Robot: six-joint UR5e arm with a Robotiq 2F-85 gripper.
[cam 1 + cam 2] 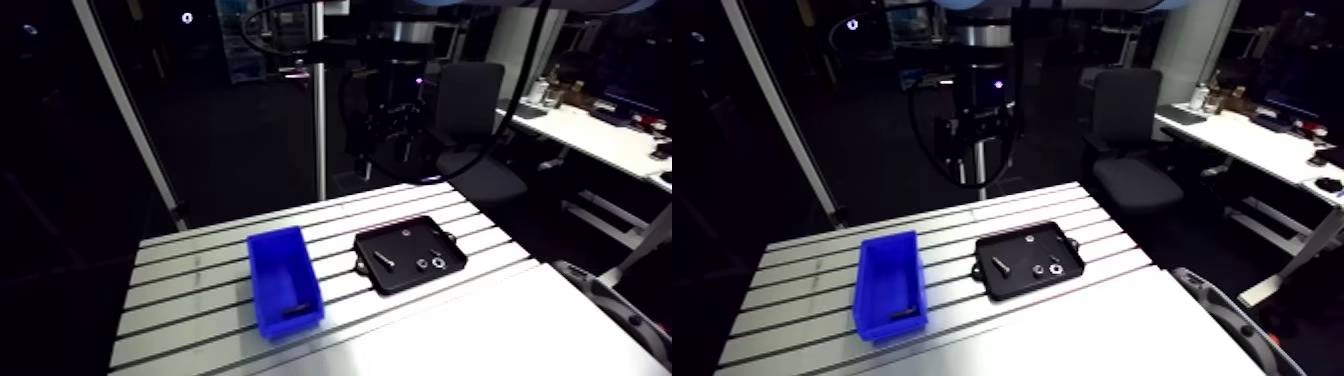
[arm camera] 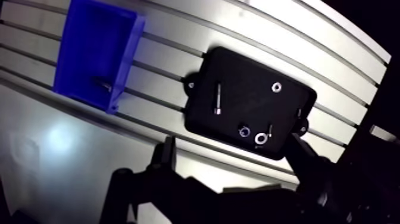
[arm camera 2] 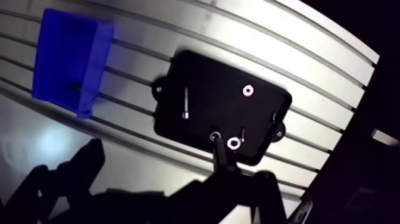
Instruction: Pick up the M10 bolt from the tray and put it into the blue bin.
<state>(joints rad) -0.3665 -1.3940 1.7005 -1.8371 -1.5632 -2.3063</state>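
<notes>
The bolt (image 2: pixel 218 99) lies flat in the tray (image 2: pixel 256 104), on the half nearer the bin (image 2: pixel 128 62), and nothing touches it. I see it alone on that side. The other loose pieces sit apart from it across the tray: a washer (image 2: pixel 277 87) near the far edge, and a nut (image 2: pixel 244 131), a bright ring (image 2: pixel 261 139) and a thin dark pin (image 2: pixel 269 128) bunched near the edge closest to my hand (image 2: pixel 232 143).

The tray is black and lies flat on the worktop (image 2: pixel 161 65), skewed to the slots. The bin stands beside it with a strip of bare worktop between them, so they do not touch. One small dark part (image 2: pixel 101 84) lies on the bin's floor; I cannot tell what it is.

My hand is spread wide with nothing between its fingers (image 2: pixel 168 149). From the wrist view the tray sits ahead of the fingertips. In the arm view the hand hangs well above the worktop, over its far edge behind the tray.
</notes>
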